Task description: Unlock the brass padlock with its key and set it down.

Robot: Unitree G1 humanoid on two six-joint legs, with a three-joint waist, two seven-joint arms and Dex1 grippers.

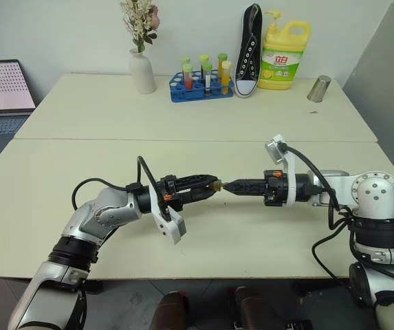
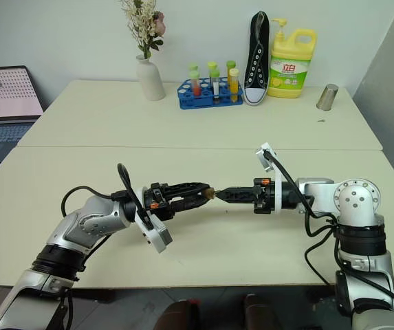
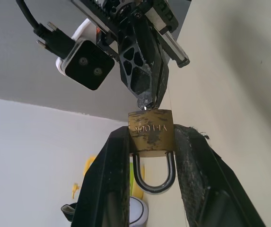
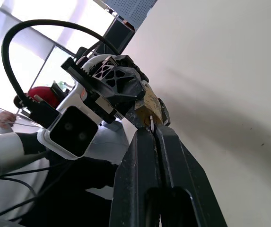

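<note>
Above the near table, my two grippers meet tip to tip. My left gripper is shut on the brass padlock, its fingers clamping the lock body's sides. The silver shackle sits closed between them, pointing back toward the wrist. My right gripper is shut on the key. Just a thin silver sliver of the key shows at the fingertips. Its tip meets the keyhole end of the padlock. How deep the key sits is hidden.
On the far table stand a white vase with flowers, a blue tube rack, a black shoe, a yellow bottle and a metal cup. A laptop sits at the left.
</note>
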